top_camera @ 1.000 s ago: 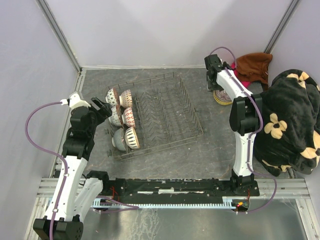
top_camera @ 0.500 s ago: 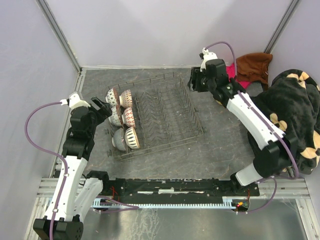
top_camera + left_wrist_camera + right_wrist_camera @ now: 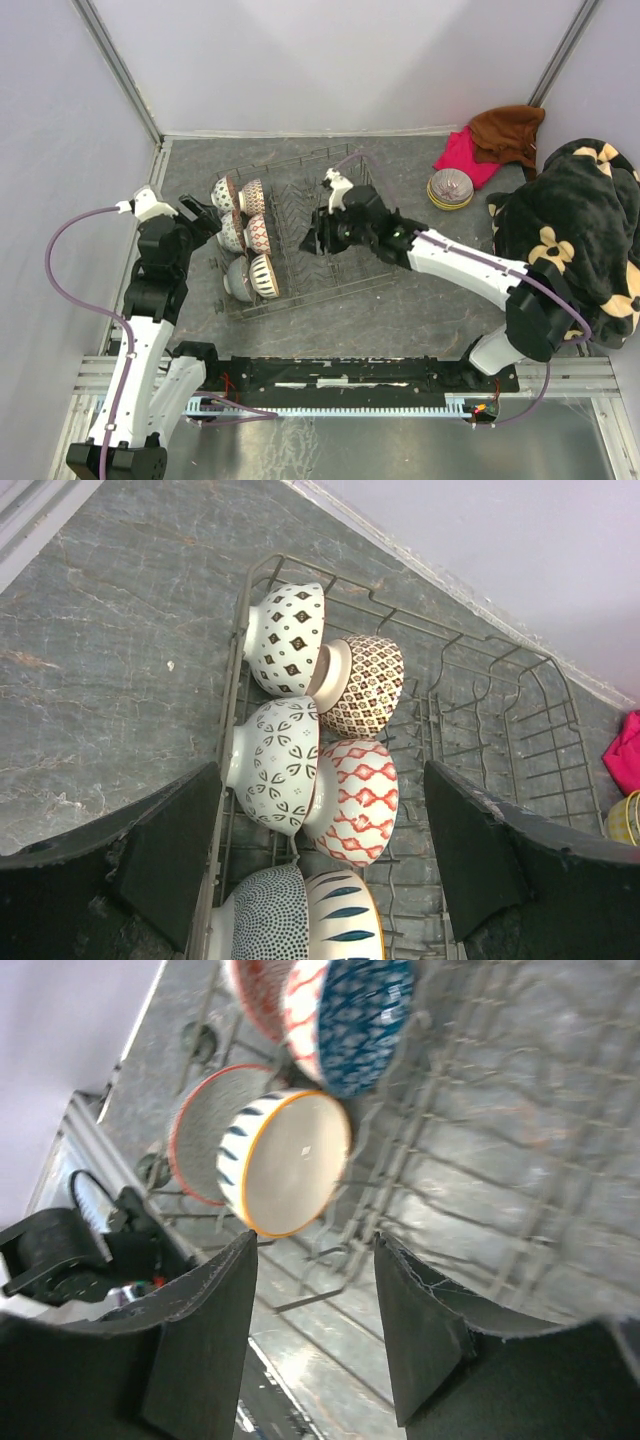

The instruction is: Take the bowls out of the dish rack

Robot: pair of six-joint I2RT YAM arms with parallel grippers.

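The grey wire dish rack (image 3: 290, 200) lies mid-table. Several patterned bowls (image 3: 245, 232) stand on edge in pairs at its left end. My left gripper (image 3: 200, 215) hovers open just left of them. In the left wrist view the red-lattice bowl (image 3: 352, 800) and a leaf-patterned bowl (image 3: 275, 775) show between the wide fingers (image 3: 165, 855), untouched. My right gripper (image 3: 312, 238) reaches over the rack's middle, open and empty. Its wrist view shows a blue-striped, orange-rimmed bowl (image 3: 285, 1160) just ahead of the fingertips (image 3: 200, 1340). A stack of bowls (image 3: 450, 188) stands on the table at the back right.
A pink cloth (image 3: 462, 155) and a brown cloth (image 3: 508, 135) lie in the back right corner. A black flowered blanket (image 3: 570, 240) is heaped along the right side. Grey walls close in the left, back and right.
My right arm has swung from the stacked bowls at the back right across to the rack's middle, near the racked bowls. The left arm has hardly moved; its jaws stand slightly wider.
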